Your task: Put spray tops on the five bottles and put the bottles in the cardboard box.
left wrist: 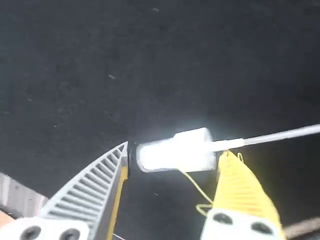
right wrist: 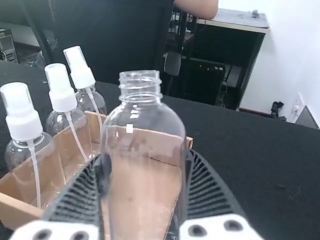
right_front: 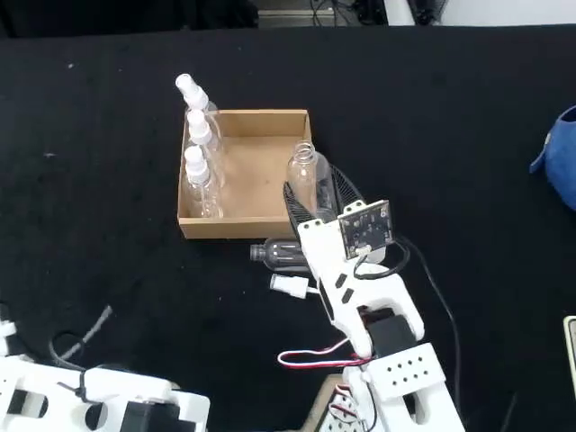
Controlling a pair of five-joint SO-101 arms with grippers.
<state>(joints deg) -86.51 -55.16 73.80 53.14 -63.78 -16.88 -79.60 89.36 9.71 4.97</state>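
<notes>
My right gripper (right_front: 317,193) (right wrist: 145,165) is shut on a clear bottle (right_front: 306,173) (right wrist: 142,130) with no top, held upright at the right wall of the cardboard box (right_front: 243,227) (right wrist: 20,205). Three bottles with spray tops (right_front: 200,166) (right wrist: 50,125) stand along the box's left wall. Another open bottle (right_front: 279,255) lies on the table in front of the box, with a loose spray top (right_front: 290,286) just nearer. My left gripper (left wrist: 172,157) is part open around a white spray top (left wrist: 175,150) above the black table, its thin tube sticking out sideways.
The left arm's white body (right_front: 117,396) sits at the front left corner with a cable (right_front: 81,337) beside it. A blue object (right_front: 562,162) lies at the right edge. The right arm's red and white wires (right_front: 315,358) trail near its base.
</notes>
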